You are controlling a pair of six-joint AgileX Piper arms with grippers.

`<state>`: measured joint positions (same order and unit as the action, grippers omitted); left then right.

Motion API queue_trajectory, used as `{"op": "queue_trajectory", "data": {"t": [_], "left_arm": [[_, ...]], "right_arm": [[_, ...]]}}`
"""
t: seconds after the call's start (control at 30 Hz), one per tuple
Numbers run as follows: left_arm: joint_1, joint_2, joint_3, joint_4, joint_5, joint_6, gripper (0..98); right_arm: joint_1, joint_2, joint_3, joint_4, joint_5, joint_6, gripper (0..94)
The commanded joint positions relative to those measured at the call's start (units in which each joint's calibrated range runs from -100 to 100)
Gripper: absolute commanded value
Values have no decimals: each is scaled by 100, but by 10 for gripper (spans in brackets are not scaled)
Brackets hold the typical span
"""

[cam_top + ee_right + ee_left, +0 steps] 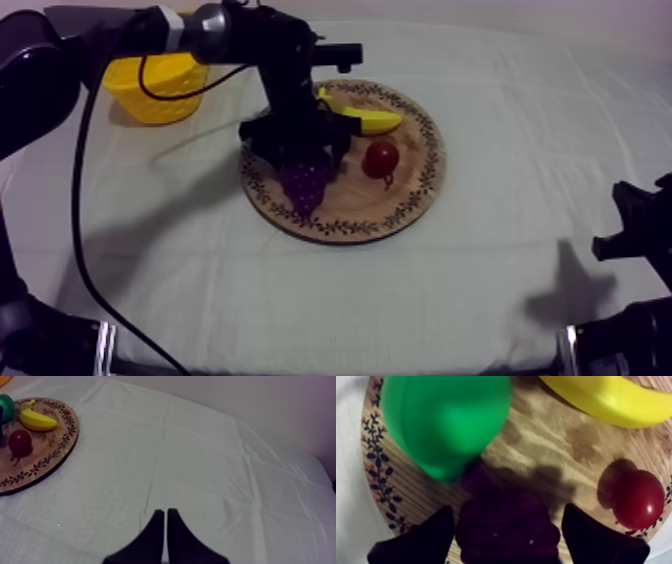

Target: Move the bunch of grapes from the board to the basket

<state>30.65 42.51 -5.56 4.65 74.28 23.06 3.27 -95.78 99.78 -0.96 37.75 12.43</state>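
The left arm comes in from the upper left of the top view and reaches down over the round wooden board (405,212), which lies a little left of the middle of the desk (500,300). The left pincer (300,160) hangs over the left part of the board, directly above the bunch of grapes (306,188). The dark purple bunch lies on the wood near the board's left rim, its narrow end pointing toward the lower edge of the frame. In the left wrist view the two black fingers (418,541) stand wide apart, one at either flank of the bunch, with the grapes filling the gap between them. The pincer is open around the bunch and each fingertip sits just beside it. A green pear (446,423) sits just beyond the grapes, touching or nearly touching their top end. The banana (372,120) lies along the upper part of the board, and the small red fruit (380,158) stands to the right of the grapes, apart from them. The yellow basket (160,90) stands at the upper left of the desk, well apart from the board, partly behind the left arm. The right pincer (165,513) rests low at the right edge of the top view, its fingers pressed together into a narrow wedge over bare cloth, holding nothing.
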Motion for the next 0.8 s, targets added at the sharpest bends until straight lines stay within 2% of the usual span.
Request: {"op": "queue_trajectory", "data": {"t": [0.0,0.33,0.77], "left_arm": [[-4,12,-18,5,24,-10,765],[38,11,-21,-10,68,2,543],[113,-258,256,-22,-58,83,499]], "right_arm": [[3,2,-1,0,-1,0,3],[3,2,-1,0,-1,0,3],[3,2,-1,0,-1,0,3]]}}
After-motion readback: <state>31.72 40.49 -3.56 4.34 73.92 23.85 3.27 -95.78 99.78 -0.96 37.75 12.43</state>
